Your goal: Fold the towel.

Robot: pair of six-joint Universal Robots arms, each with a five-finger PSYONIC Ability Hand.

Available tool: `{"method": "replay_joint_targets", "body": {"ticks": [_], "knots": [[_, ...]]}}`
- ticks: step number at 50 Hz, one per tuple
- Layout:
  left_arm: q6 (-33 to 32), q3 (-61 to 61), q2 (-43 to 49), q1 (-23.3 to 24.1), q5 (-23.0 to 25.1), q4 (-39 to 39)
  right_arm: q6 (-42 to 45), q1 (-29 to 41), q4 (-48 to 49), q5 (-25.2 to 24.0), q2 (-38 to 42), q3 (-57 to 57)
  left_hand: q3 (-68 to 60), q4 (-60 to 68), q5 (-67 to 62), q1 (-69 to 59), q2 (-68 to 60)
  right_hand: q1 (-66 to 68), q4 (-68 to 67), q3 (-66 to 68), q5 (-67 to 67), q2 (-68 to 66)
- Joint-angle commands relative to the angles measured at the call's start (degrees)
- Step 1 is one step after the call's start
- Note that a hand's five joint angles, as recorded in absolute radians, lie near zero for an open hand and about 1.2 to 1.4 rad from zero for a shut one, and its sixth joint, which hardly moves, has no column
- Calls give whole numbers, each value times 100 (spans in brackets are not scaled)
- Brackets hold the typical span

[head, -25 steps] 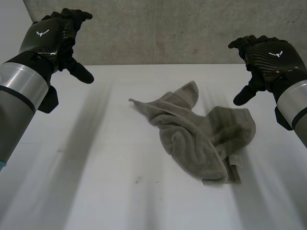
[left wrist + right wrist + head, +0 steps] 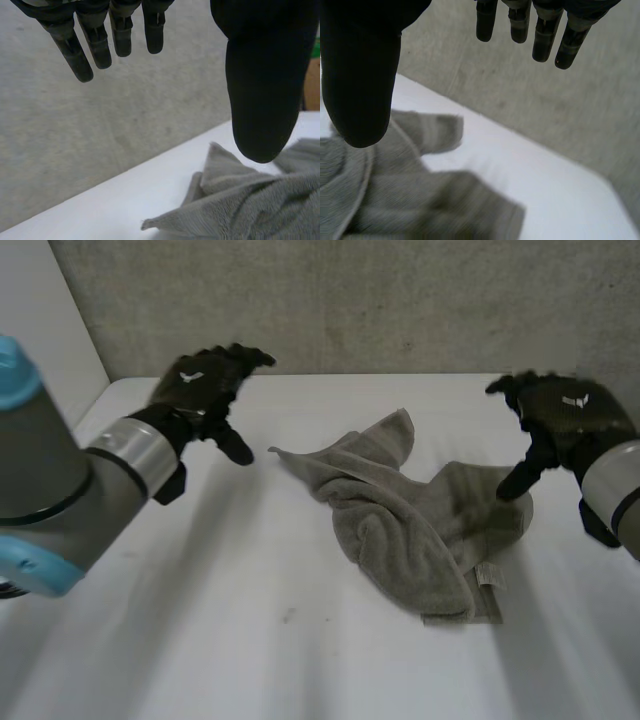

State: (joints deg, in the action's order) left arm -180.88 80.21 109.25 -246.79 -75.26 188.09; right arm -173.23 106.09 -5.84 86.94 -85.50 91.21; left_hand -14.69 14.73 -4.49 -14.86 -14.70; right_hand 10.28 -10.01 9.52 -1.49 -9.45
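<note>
Head view: towel (image 2: 410, 530) on white table (image 2: 250, 640), grey wall (image 2: 400, 300)

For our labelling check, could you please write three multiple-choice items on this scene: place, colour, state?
1. Where is the towel? A on the table; B over an arm; C on the floor.
2. Its colour? A blue; B grey; C red.
3. The left hand is? A shut on the towel; B open, off it; C pressed flat on it.
1 A, it lies crumpled on the table; 2 B, the cloth is grey; 3 B, it is spread open, apart from the towel.
</note>
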Motion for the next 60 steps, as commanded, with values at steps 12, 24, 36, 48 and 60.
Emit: {"method": "replay_joint_targets", "body": {"ticks": [12, 24, 36, 48, 60], "knots": [[-809, -2851, 3233, 70, 1171, 281, -1854, -290, 373, -617, 869, 1127, -746, 741, -766, -729, -744, -28, 1, 48, 149, -55], [-809, -3916, 4184, 149, 1198, 105, -2066, 166, 935, -29, 1755, 978, -1487, 1483, -1507, -1470, -1486, 48, -74, 124, 74, -130], [-817, -4153, 4456, 158, 1207, -88, -2083, 237, 1015, 192, 2196, 820, -1670, 1666, -1691, -1653, -1669, 1308, -1335, 1384, -1186, -1391], [-817, -4443, 4702, 158, 1207, -106, -2092, 369, 1006, 183, 2117, 820, -2748, 2744, -2769, -2732, -2747, 2184, -2211, 2260, -2063, -2267], [-817, -4540, 4861, 158, 1216, -106, -2092, 571, 1006, 183, 2081, 864, -3590, 3585, -3610, -3573, -3588, 2184, -2211, 2260, -2063, -2267]]}}
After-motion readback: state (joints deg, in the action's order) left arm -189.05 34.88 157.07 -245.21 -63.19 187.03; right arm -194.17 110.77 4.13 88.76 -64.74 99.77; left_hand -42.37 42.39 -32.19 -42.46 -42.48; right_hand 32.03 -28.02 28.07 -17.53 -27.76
